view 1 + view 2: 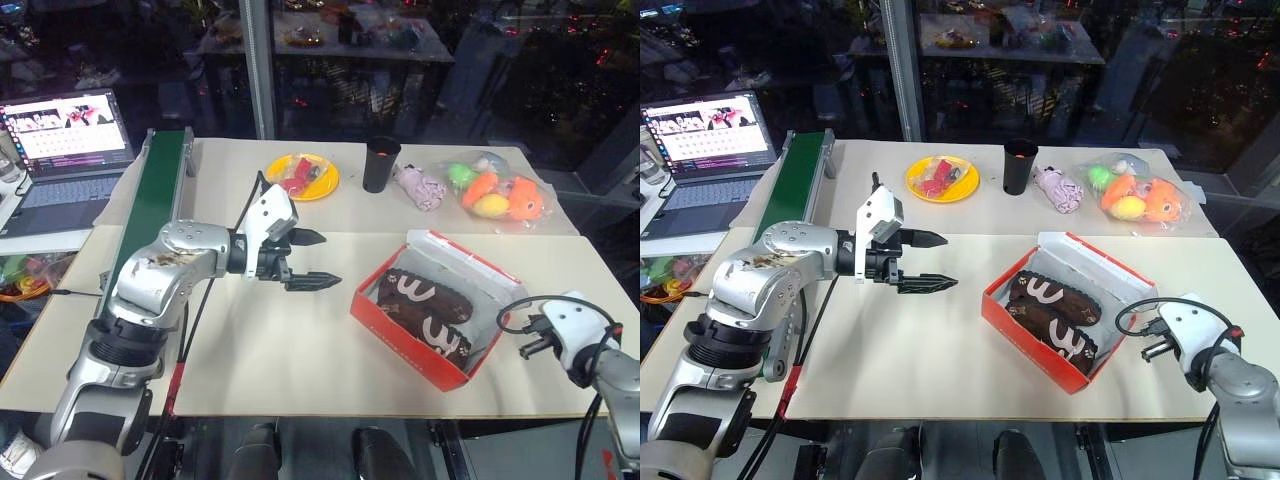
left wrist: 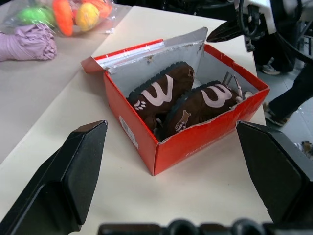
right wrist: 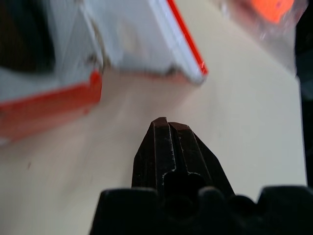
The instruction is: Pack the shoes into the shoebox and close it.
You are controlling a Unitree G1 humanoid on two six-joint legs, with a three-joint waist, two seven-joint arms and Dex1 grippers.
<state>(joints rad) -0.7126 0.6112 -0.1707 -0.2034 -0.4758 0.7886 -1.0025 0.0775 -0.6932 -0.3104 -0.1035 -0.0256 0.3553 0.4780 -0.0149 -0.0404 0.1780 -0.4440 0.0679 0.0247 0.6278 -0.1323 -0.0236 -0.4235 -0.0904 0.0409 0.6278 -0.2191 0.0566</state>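
Shoes point(image 1: 425, 308), two of them, dark brown with cream wavy marks, are lying side by side inside the red-orange shoebox point(image 1: 395, 330), which is sitting open on the table point(image 1: 280, 370) in the head views. From there the left gripper point(image 1: 308, 260) is hovering over the table beside the box, its fingers spread wide and holding nothing, while the right gripper point(image 1: 533, 340) is hanging near the table's right edge, just past the box. Behind the box, one yellow plate point(image 1: 303, 176), one black cup point(image 1: 381, 164), one lilac bundle and one clear bag of bright toys point(image 1: 495, 195) are standing in a row, and one laptop point(image 1: 65, 140) is glowing at the far left.

Seen from the left wrist, the box's white inside and raised lid flap point(image 2: 146, 56) are showing, with both shoes lying lengthwise along the box.

Seen from the right wrist, the right fingers point(image 3: 173, 152) are pressing together, empty, pointing at bare table just short of the box's corner.
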